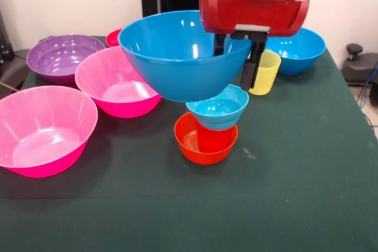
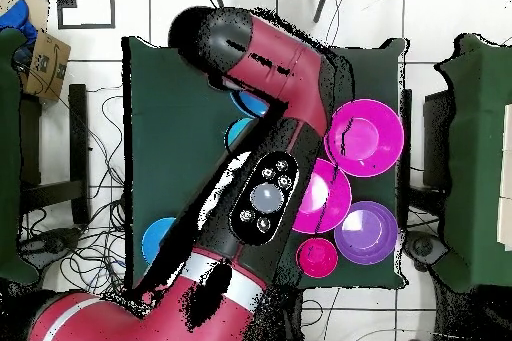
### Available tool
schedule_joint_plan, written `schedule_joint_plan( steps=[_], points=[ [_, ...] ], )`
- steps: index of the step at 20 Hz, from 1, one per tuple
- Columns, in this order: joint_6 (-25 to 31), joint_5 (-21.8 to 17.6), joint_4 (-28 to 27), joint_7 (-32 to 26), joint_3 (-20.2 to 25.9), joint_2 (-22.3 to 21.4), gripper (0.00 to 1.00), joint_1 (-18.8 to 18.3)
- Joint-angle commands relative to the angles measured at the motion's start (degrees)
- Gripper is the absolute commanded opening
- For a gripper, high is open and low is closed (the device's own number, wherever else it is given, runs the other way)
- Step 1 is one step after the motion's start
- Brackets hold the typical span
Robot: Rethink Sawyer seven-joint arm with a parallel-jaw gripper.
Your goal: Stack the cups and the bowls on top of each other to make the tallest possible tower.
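Note:
The tower stands mid-table: a small orange bowl (image 1: 204, 149), a red cup (image 1: 214, 138) in it, and a small light-blue bowl (image 1: 220, 108) on the cup. A large blue bowl (image 1: 177, 57) is held tilted above the tower. My gripper (image 1: 234, 69) is shut on this bowl's right rim, one finger inside and one outside. The yellow cup (image 1: 266, 74) stands just behind the gripper. In the overhead view the arm (image 2: 270, 187) hides the gripper and most of the tower.
Two large pink bowls (image 1: 44, 128) (image 1: 115, 81), a purple bowl (image 1: 62, 57) and a small red bowl (image 1: 113, 38) sit on the left. A second large blue bowl (image 1: 298, 48) is at the far right. The green table (image 1: 295, 175) ends close by on the right.

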Motion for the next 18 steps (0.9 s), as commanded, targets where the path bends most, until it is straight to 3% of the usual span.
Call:
schedule_joint_plan(
  steps=[1,6,18],
  points=[
    [-1.84,-3.97,4.83,10.11,8.61,2.77,0.0,1.31],
    [6.04,-6.17,-0.01,12.24,5.96,4.59,0.0,1.28],
    [4.18,-7.2,1.56,13.4,7.32,3.88,0.0,1.15]
  ],
)
